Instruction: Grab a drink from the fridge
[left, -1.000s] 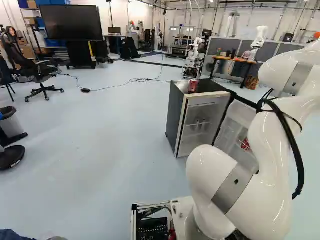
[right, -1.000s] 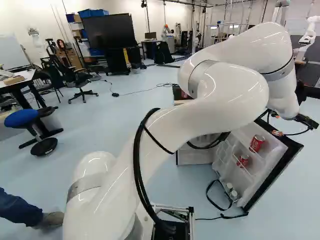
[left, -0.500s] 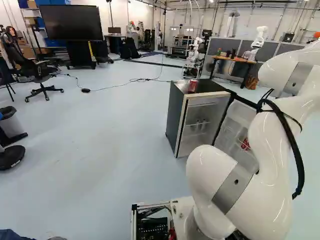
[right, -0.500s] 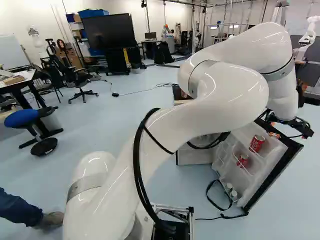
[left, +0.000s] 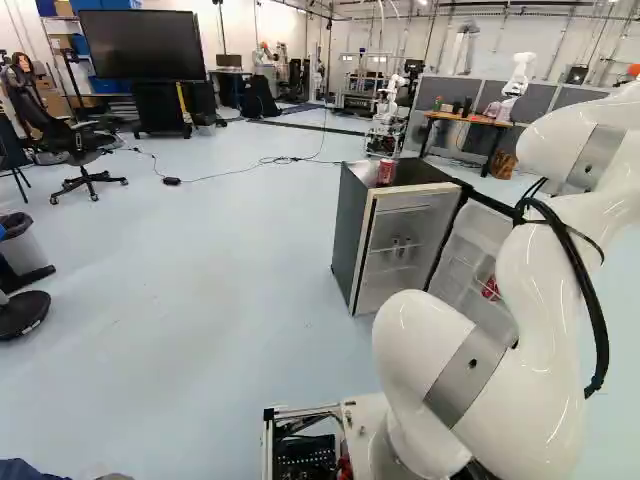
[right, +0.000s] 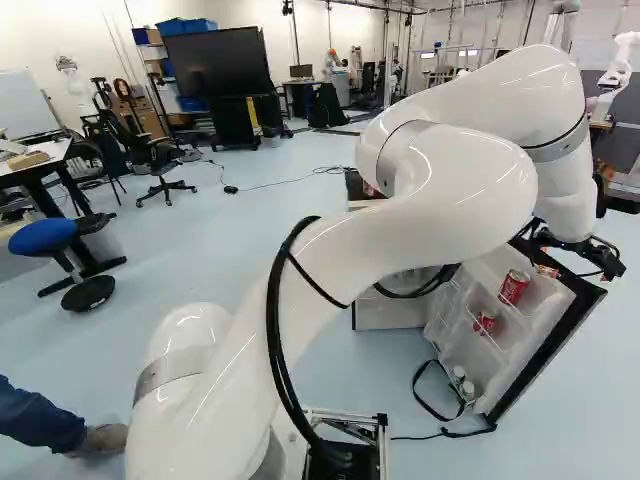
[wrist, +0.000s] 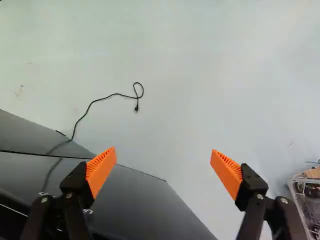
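Gaping wide, the tool (right: 612, 268)

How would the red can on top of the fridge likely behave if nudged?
The can stands upright, taller than wide, so a high push would probably tip it. Being round-sided, it would likely roll once down, perhaps off the fridge. Nothing shows whether it is full.

The pale floor (left: 200, 260) carried the open fridge (left: 350, 240), and a black strap (right: 465, 434) lay beside its door (right: 545, 345). Red cans (right: 514, 287) sat in the door shelves (right: 498, 348), and another red can (left: 385, 173) stood upright on the fridge top.
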